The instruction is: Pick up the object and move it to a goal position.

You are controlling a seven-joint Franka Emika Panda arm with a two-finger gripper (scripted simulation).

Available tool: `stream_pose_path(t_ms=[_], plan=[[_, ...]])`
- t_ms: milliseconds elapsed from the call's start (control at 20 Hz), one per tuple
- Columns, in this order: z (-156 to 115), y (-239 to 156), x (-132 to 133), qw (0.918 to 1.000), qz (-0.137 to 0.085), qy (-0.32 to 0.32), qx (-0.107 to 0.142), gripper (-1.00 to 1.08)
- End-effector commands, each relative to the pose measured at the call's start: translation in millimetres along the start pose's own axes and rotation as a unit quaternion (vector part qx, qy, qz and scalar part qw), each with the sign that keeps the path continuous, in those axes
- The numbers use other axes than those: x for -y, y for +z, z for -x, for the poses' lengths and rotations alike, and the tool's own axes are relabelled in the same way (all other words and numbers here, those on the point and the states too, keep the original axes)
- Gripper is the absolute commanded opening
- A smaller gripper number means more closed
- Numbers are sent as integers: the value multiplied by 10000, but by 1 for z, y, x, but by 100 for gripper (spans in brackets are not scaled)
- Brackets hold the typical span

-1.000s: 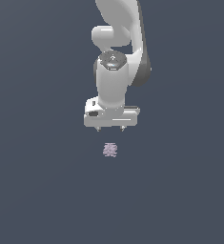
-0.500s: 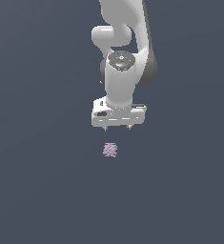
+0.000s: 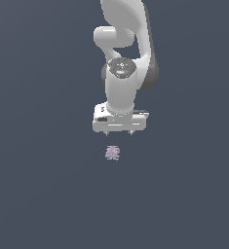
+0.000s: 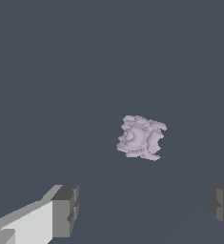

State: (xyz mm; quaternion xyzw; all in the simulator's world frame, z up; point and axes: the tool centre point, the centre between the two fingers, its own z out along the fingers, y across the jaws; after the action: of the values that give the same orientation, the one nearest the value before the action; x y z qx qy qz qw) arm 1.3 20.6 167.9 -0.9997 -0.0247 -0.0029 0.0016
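In the exterior view, the smooth white arm [image 3: 123,58] descends from the top centre of the frame, a dark disc on its rounded wrist. Its gripper [image 3: 119,132] hangs at mid-frame with the jaws spread wide and empty, the two short fingertips [image 3: 107,133] well apart. Just below centre, clear of the fingers, lies the object [image 3: 112,153], a small pale lilac-grey clump, lumpy and rough, on the flat slate-grey floor [image 3: 38,194]. The wrist view shows its knobbly, ridged surface [image 4: 141,137].
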Motion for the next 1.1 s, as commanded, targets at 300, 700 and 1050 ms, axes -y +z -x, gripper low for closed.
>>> stream_pose_path(t_ms=[300,700,1050], plan=[[-14,45,-16,9975,0,702,19,100],[-21,75,-27,9934,17,1150,27,100],[-21,80,-27,9932,18,1163,33,100]])
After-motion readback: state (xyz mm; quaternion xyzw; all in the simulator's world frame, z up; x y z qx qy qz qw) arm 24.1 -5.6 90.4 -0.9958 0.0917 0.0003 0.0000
